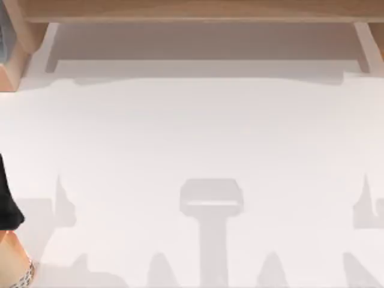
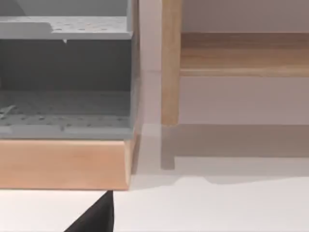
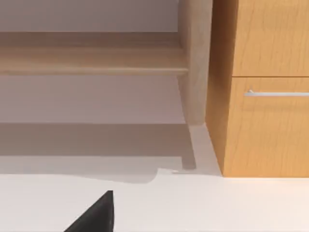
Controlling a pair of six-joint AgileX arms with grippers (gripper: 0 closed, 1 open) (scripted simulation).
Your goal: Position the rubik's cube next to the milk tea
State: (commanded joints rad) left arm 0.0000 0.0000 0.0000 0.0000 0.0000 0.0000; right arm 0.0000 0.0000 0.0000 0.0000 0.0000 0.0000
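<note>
The milk tea (image 1: 11,252) is cut off by the top view's lower left edge. Its tan body and a speckled band show there, with a black part just above them. The rubik's cube is out of view. A black piece of my left gripper (image 2: 94,217) pokes in over the white table in the left wrist view, facing a grey rack. A similar black piece of my right gripper (image 3: 94,217) appears in the right wrist view, facing a wooden cabinet.
A wooden shelf (image 1: 192,12) runs along the table's back edge on light posts. A grey perforated rack (image 2: 63,72) on a wooden base stands at the back left. A wooden cabinet (image 3: 270,96) with a metal drawer handle stands at the back right. Arm shadows fall across the white table (image 1: 192,132) near its front.
</note>
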